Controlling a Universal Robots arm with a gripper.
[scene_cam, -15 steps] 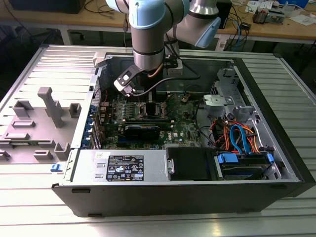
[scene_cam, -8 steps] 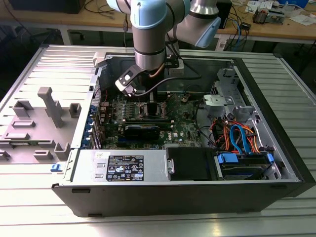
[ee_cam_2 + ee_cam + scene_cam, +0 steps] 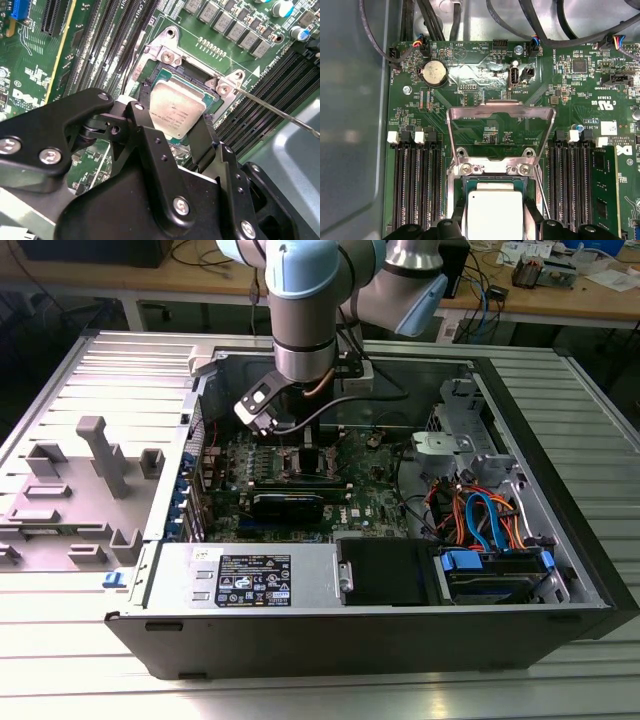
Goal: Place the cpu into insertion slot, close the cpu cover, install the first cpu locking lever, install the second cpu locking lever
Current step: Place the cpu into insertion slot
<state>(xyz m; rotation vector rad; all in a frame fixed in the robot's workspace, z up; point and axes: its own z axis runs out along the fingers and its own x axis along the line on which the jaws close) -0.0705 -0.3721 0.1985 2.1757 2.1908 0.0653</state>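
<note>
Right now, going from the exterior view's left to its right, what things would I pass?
Grey plastic stands → gripper → silver metal bracket → orange and blue cables

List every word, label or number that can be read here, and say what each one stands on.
white label on the grey metal box: rows of print, too small to read.
cpu, metal top: faint lines of marking, not legible.
motherboard: white lettering beside many parts, too small to quote reliably.
white sticker on the motherboard: print too small to read.
Nothing can be quoted with confidence.
</note>
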